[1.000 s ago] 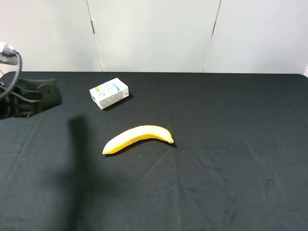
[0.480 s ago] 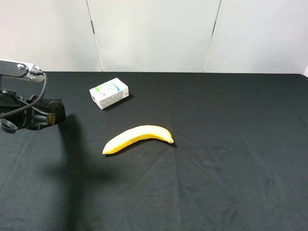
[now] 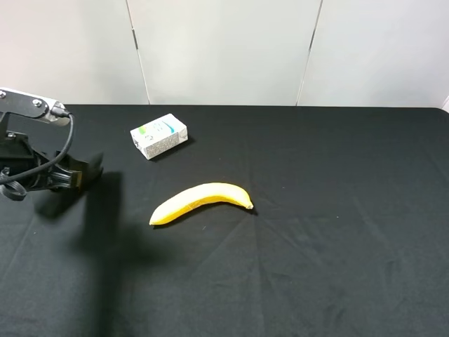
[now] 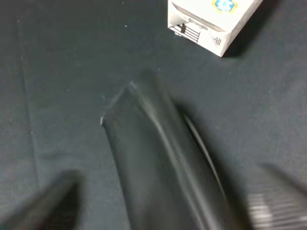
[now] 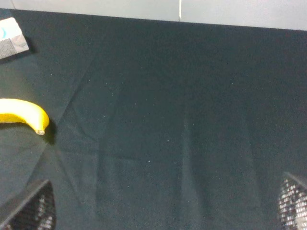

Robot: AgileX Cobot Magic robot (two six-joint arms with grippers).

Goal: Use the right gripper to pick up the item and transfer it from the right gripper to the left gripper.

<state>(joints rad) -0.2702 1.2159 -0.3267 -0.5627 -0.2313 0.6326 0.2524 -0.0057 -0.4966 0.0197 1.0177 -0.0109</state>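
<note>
Overhead, a black tablecloth (image 3: 316, 246) meets white wall panels (image 3: 224, 49). At the left edge, the left gripper (image 3: 74, 175) releases the black case (image 4: 158, 167); the right gripper (image 5: 163, 211) is spread, empty.

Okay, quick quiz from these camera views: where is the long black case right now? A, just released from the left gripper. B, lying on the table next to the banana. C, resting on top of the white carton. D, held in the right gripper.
A: the left wrist view shows the black case running out from between the left gripper's opening fingers, above the cloth, while the right gripper holds nothing.
</note>
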